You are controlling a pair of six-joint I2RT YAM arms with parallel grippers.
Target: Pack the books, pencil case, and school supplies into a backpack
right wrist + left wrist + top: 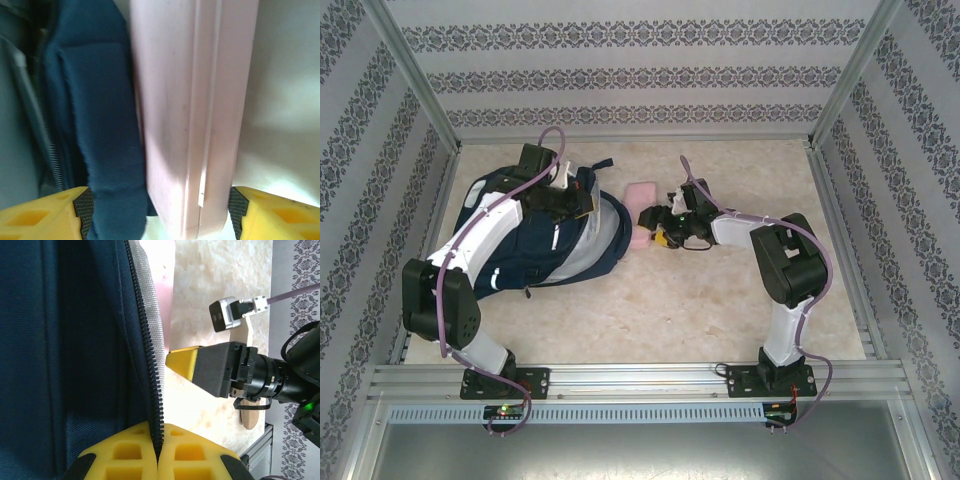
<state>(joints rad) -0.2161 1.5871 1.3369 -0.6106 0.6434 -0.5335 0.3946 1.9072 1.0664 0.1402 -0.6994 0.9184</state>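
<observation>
Marble table (720,300): backpack (535,250) at 10 o'clock, left gripper (159,445) clamped on its zipper edge. Pink pencil case (190,100) outside, touching bag's 3 o'clock side; right gripper (157,215) jaws apart, straddling it. Case unpacked; books, supplies can't tell

White-and-black jointed left arm (475,235) and right arm (782,335) trail purple cables (543,143); left pincer (159,452) and right pincer (157,212) have yellow hollowed fingertips (125,455).

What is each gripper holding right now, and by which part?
Left gripper pinches the backpack by its zipper edge. Right gripper straddles the pencil case across its width; a firm grip cannot be told.
</observation>
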